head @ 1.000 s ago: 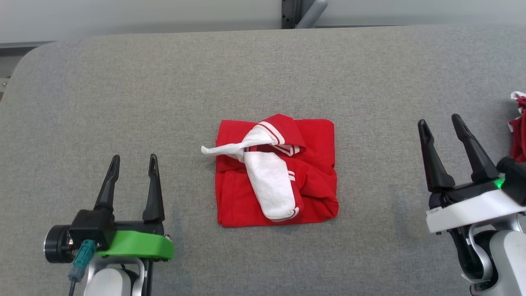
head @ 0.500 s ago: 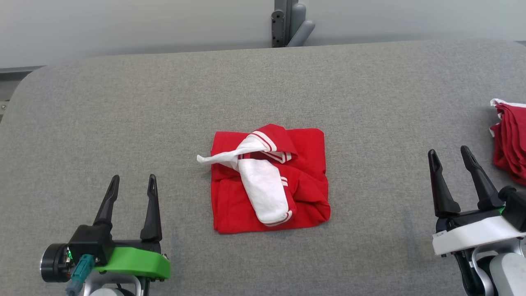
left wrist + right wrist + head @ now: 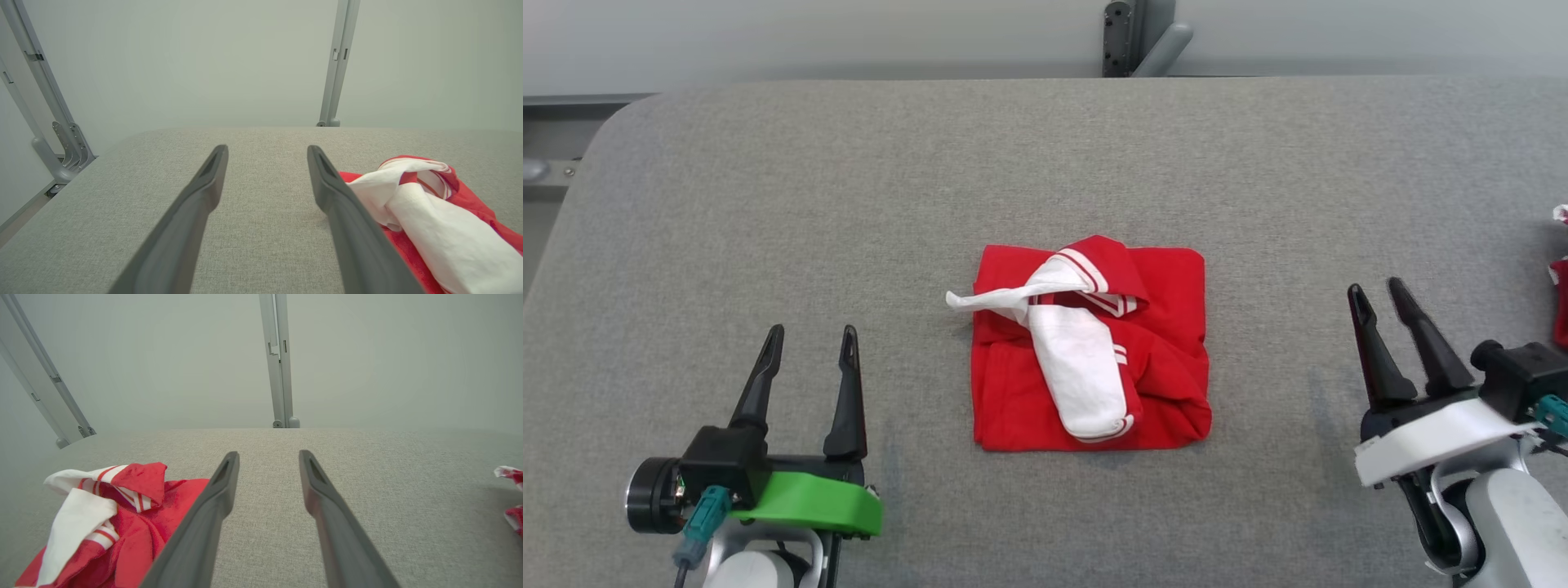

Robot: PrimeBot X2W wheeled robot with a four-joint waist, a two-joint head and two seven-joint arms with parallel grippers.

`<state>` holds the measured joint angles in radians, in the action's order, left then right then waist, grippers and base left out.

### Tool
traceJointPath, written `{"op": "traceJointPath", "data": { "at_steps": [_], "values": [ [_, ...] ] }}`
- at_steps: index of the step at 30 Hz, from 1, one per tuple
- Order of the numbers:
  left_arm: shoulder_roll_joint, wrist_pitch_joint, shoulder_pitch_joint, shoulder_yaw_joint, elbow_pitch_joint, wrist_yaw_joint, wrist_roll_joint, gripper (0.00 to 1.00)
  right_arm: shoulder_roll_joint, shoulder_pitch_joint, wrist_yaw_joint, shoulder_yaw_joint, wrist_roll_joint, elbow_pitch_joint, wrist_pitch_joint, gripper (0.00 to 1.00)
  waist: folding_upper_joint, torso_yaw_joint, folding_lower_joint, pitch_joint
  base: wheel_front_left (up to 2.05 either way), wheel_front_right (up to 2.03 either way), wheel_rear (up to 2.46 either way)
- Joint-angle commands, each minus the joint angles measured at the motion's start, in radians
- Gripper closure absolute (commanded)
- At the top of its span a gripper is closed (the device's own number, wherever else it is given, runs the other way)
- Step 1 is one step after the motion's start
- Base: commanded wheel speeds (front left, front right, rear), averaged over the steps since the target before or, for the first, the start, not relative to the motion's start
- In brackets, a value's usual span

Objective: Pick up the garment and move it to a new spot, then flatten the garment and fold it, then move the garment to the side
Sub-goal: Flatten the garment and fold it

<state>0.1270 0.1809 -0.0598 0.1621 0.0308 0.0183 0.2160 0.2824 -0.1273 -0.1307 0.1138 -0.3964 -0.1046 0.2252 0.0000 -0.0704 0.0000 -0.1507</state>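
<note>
Bare table (image 3: 1013,163) runs ahead of your left claw (image 3: 814,331) and right claw (image 3: 1375,286) to its far edge. Both claws are released, empty. The folded red garment (image 3: 1090,347) lies between them, touching neither.

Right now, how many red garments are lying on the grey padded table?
2. One folded red-and-white garment lies in the middle. A second red garment shows at the right edge, cut off by the frame; more may be hidden there.
</note>
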Motion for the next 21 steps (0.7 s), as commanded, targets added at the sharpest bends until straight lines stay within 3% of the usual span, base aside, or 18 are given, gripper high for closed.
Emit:
{"op": "traceJointPath", "data": {
  "at_steps": [1, 14, 21],
  "values": [
    [-0.005, 0.01, -0.028, 0.007, 0.005, -0.002, 0.004, 0.0, 0.01, -0.034, 0.0, 0.028, -0.008, -0.027, -0.003, 1.0, 0.0, -0.041, 0.0, -0.028, 0.0, 0.0, 0.0],
    [-0.046, 0.06, -0.115, 0.064, 0.07, -0.014, 0.018, 0.0, 0.032, -0.266, 0.0, 0.316, -0.091, -0.299, -0.024, 1.0, 0.0, -0.171, 0.0, -0.114, 0.0, 0.0, 0.0],
    [-0.057, 0.076, -0.132, 0.077, 0.098, -0.01, 0.029, 0.0, 0.045, -0.341, 0.0, 0.421, -0.146, -0.399, -0.009, 1.0, 0.0, -0.204, 0.0, -0.122, 0.0, 0.0, 0.0]
  ]
}}
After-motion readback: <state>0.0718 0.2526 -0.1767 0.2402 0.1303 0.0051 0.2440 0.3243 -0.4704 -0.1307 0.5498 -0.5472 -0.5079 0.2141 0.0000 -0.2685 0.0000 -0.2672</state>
